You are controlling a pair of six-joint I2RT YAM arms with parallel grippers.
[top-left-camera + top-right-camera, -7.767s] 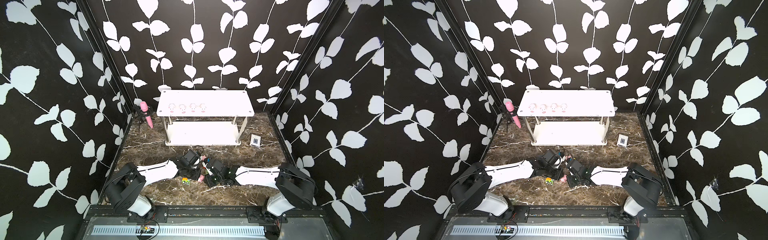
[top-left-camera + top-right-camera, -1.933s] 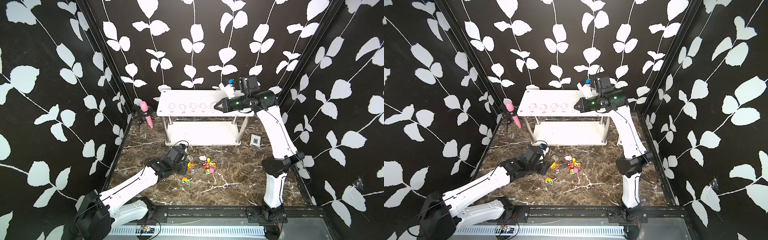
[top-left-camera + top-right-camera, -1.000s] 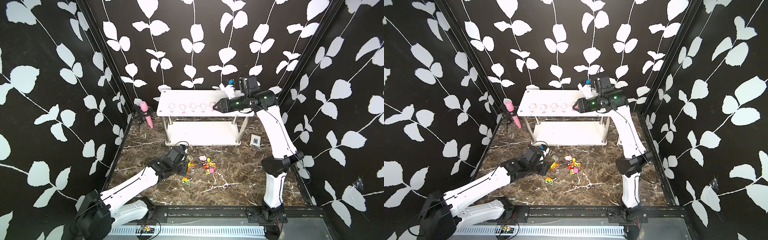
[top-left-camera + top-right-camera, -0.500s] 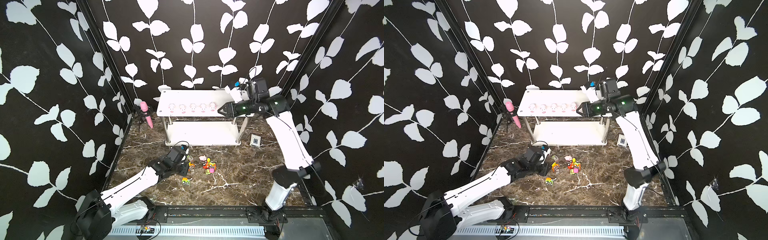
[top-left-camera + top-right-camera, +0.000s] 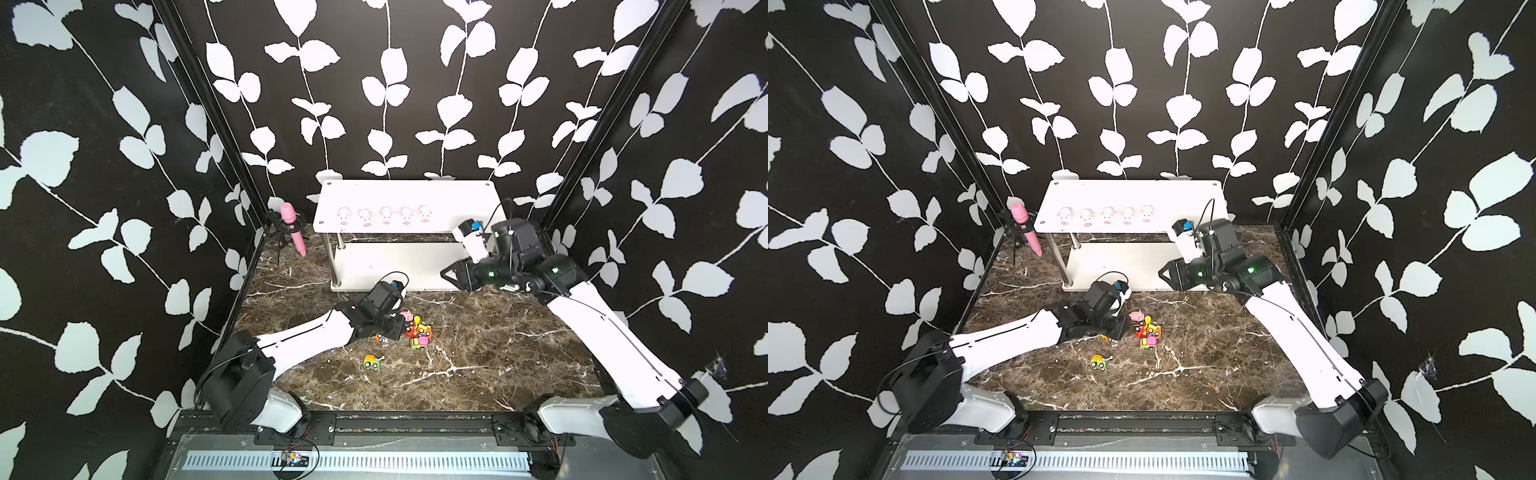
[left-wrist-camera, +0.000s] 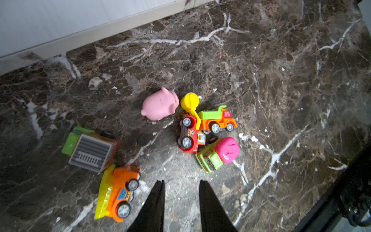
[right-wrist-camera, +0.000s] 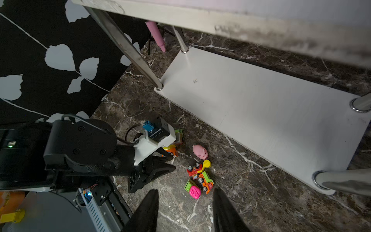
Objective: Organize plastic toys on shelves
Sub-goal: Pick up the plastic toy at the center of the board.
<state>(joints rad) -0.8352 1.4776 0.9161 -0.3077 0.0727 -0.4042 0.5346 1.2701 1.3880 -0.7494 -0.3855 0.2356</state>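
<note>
White boards on metal posts make up the rack [image 5: 1133, 193], the biggest thing here, standing beyond both sets of jaws. Its top board [image 5: 405, 193] carries five pigs [image 5: 385, 216] in a row, so I judge the pig half of the job nearly done. Its lower board [image 7: 261, 104] is bare, so the vehicle half looks not yet begun. The right gripper [image 7: 185, 189] hangs near the rack's front edge with the lower board below and ahead of it, jaws parted and empty. The toy heap lies far ahead of its tips, down on the marble floor [image 6: 281, 80]. The left gripper [image 6: 181, 181] hovers low over that floor, jaws likewise parted with nothing between them. Six vehicles are left to shelve. A cluster of three [image 6: 202, 130] lies ahead of the left jaws, slightly off their line. An orange truck [image 6: 118, 190] sits just beside one finger, and a grey-bed truck [image 6: 90, 150] lies just beyond that. A green car [image 5: 372, 362] stands apart, nearer the robot's base than the left jaws. The sixth pig [image 6: 160, 104] lies on the floor ahead of the left jaws, touching or almost touching the cluster's yellow scoop, and it seems the likeliest next pick.
</note>
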